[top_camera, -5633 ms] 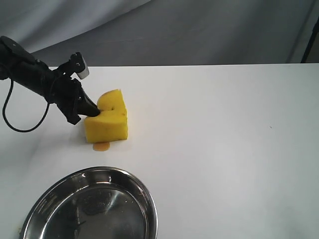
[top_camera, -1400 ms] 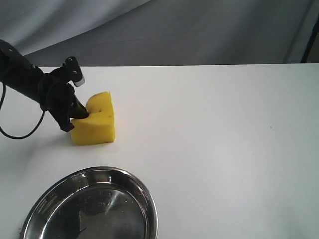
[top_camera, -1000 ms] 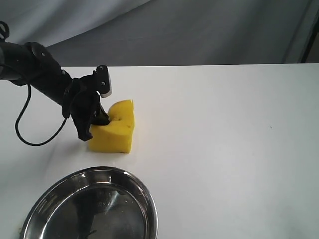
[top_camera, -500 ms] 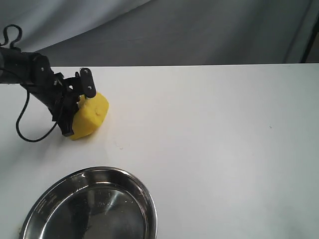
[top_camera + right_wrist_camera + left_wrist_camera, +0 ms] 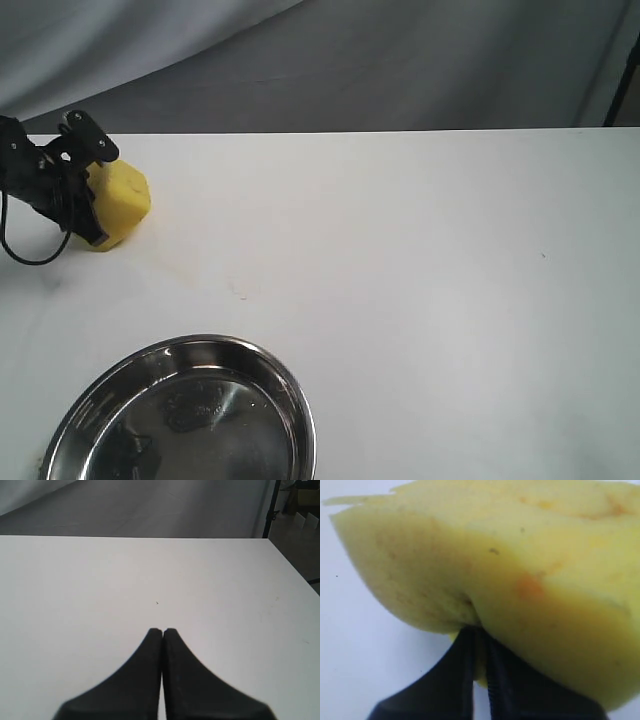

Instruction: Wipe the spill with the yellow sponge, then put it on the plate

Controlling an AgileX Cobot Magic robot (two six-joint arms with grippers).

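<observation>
I'm pinching the sponge [image 5: 122, 200] in the left gripper [image 5: 92, 230], jaws squeezed narrow into the foam, at the table's [image 5: 430, 280] far left. The plate [image 5: 306, 425] is sitting front-left, well apart from the sponge. The right gripper [image 5: 163, 631] is hovering, tips pressed together, holding nothing.

A white bench [image 5: 450, 300] fills most of the exterior view, evenly lit with soft shadows. Behind it, across the top of the frame, hangs a creased grey cloth backdrop [image 5: 400, 60]. A black stand pole [image 5: 622, 85] slants at the upper right edge.
</observation>
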